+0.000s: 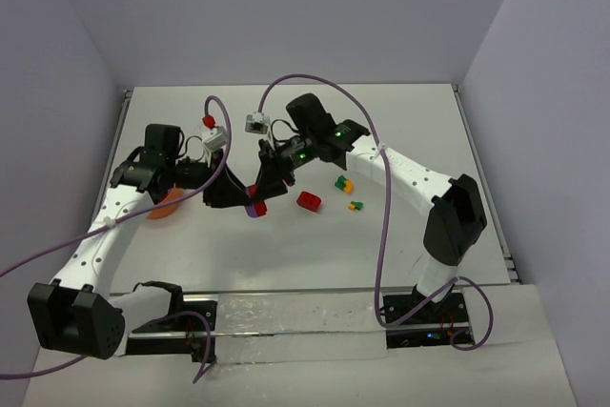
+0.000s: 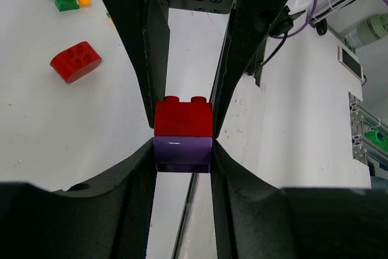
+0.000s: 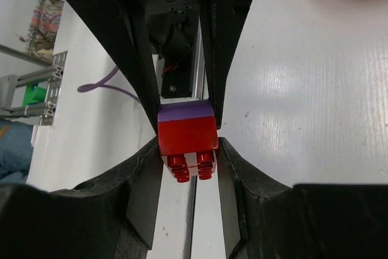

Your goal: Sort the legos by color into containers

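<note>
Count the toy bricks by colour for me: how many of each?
Red: 2, a loose red brick and a gripped red brick
Purple: 1, a purple brick joined to the gripped red one
Green-and-yellow clumps: 2, too small to split
Total: 5

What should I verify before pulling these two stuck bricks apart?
1. Grip of left hand on purple brick: ok, pinched on both sides.
2. Grip of right hand on red brick: ok, pinched on both sides.
3. Bricks separated: not ok, red and purple are joined.
4. Spare room around loose red block: ok, it lies apart on the table.
5. Free compartments in the bowl: cannot tell, mostly hidden.
</note>
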Motion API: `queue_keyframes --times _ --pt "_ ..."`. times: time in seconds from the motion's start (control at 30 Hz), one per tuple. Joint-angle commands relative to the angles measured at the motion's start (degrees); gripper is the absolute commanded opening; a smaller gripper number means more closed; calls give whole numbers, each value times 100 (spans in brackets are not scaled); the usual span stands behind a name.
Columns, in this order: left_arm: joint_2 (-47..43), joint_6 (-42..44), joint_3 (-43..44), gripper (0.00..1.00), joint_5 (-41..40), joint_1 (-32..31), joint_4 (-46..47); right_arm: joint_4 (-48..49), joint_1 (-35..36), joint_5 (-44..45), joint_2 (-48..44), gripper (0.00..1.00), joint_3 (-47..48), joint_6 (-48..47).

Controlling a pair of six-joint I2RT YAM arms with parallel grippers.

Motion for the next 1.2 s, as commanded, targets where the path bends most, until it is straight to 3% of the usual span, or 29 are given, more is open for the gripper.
queue_keyframes --times 0.0,0.27,0.47,0.53,0.7,1.0,1.17 --pt "-138 309 41 0 -121 339 -202 -100 -176 -74 -89 0 90 -89" --pt "-188 1072 286 0 -573 1505 -918 -354 -740 -22 -240 0 -136 -291" --pt "-310 1763 372 0 -1118 2181 -1444 -430 -776 157 -256 0 -201 -378" --pt "-533 1486 268 0 -1587 2414 -1187 -414 -776 307 -238 0 -200 -341" --pt "-1281 1032 -245 0 -3943 2558 194 -292 -776 410 -193 0 -189 -207" --pt "-1943 1181 -1264 0 -5269 2566 1718 -163 -776 358 -50 0 -200 -135" --pt "-1886 538 -1375 0 -5491 2558 1944 -155 -785 428 -118 0 -312 -161"
